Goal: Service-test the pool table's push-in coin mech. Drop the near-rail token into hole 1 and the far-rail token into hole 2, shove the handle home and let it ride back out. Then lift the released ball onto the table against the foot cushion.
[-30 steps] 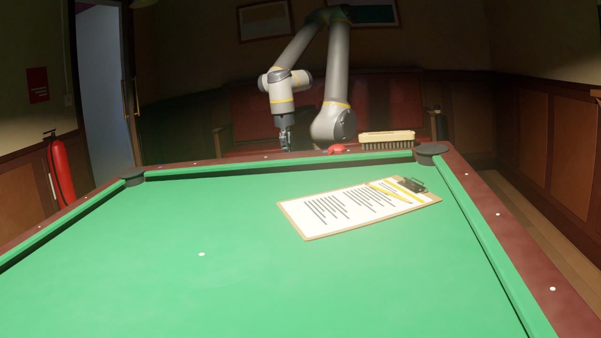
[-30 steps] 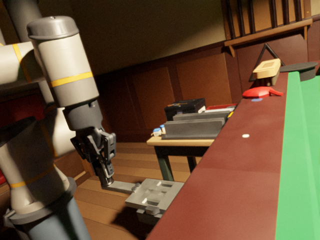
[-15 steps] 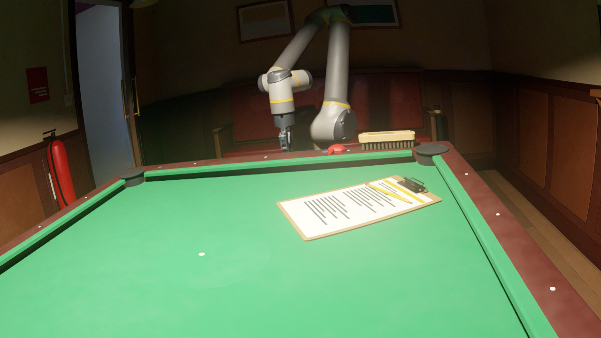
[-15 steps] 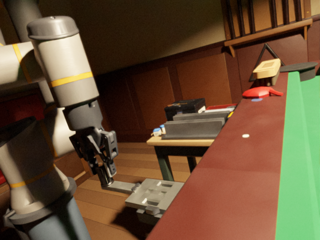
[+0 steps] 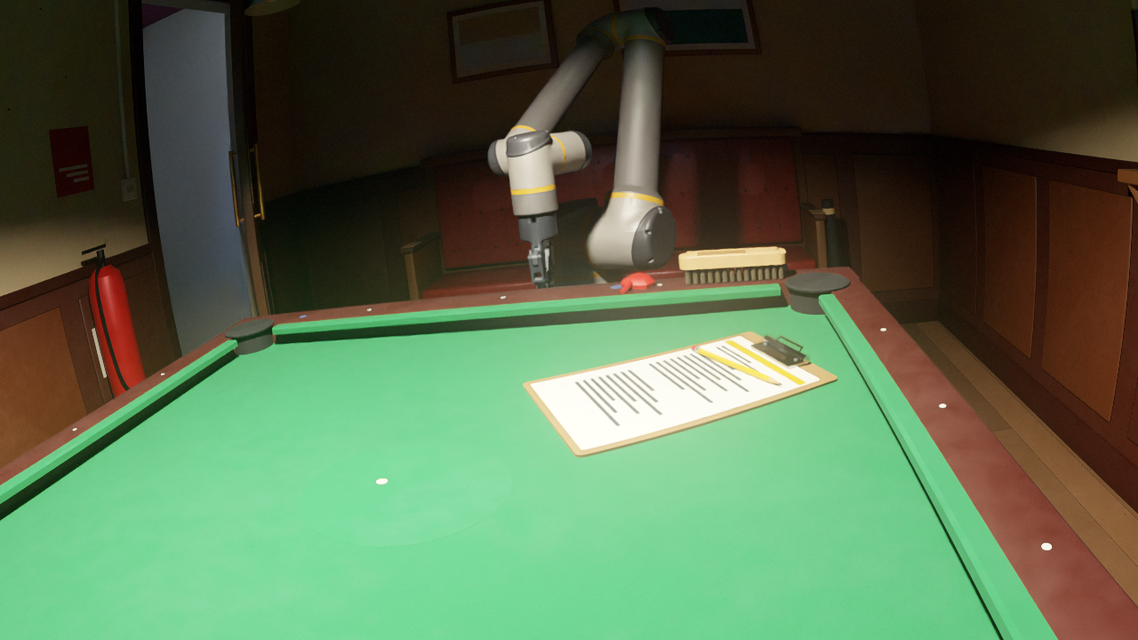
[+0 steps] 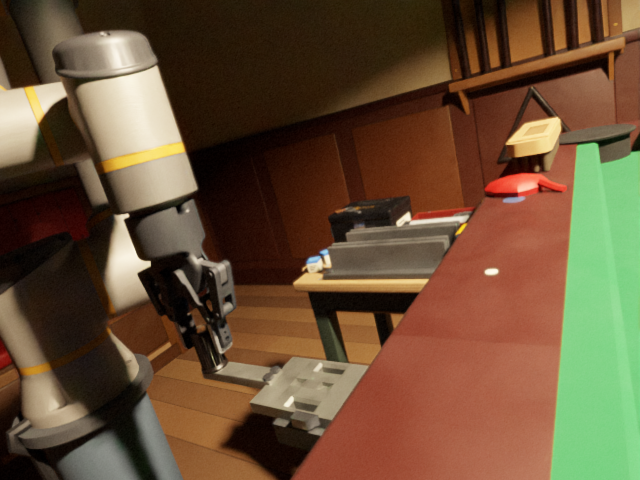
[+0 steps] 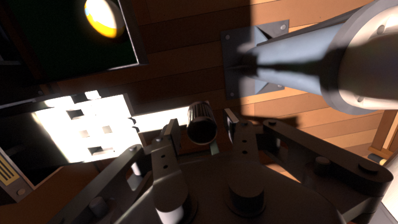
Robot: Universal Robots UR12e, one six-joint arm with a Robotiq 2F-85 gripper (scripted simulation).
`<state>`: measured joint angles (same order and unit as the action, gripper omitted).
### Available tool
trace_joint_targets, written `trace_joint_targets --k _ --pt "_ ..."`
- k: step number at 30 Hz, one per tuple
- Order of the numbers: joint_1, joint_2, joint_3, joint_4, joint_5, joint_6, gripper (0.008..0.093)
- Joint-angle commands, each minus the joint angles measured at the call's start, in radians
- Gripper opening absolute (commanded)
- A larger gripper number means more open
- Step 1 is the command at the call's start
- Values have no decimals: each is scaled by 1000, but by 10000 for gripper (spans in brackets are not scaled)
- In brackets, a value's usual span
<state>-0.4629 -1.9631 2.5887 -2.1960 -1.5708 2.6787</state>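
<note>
The ribbed dark knob of the coin mech's handle (image 7: 201,122) stands between the fingers of my gripper (image 7: 201,126), which is open and holds nothing. The handle's flat grey bar (image 6: 239,373) runs from the gripper (image 6: 212,356) to the grey slotted coin slide (image 6: 310,387), which sticks out from the side of the pool table below the rail. A yellow-and-white ball (image 7: 103,17) sits in a dark opening in the table's side, beyond the slide (image 7: 83,128). No token is plainly visible in the slots.
A side table (image 6: 362,281) with grey trays and a dark box stands beyond the slide. On the rail lie a red object (image 5: 637,281) and a brush (image 5: 732,263); a clipboard (image 5: 676,388) with a pencil lies on the green cloth. My arm's base column (image 7: 320,61) stands close by.
</note>
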Motion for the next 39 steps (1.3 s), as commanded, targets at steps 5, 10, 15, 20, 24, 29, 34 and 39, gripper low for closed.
trace_joint_targets --k 5,10,15,20,24,29,34,39 --pt "0 -11 -8 18 0 0 580" --pt "0 -28 -22 48 0 0 580" --pt "0 -49 -39 86 0 0 580" --pt "0 -67 -56 122 0 0 580" --pt "0 -78 -68 144 0 0 580" --pt "0 -86 -76 161 0 0 580" --pt "0 -88 -79 166 0 0 580" --pt "0 -90 -81 170 0 0 580"
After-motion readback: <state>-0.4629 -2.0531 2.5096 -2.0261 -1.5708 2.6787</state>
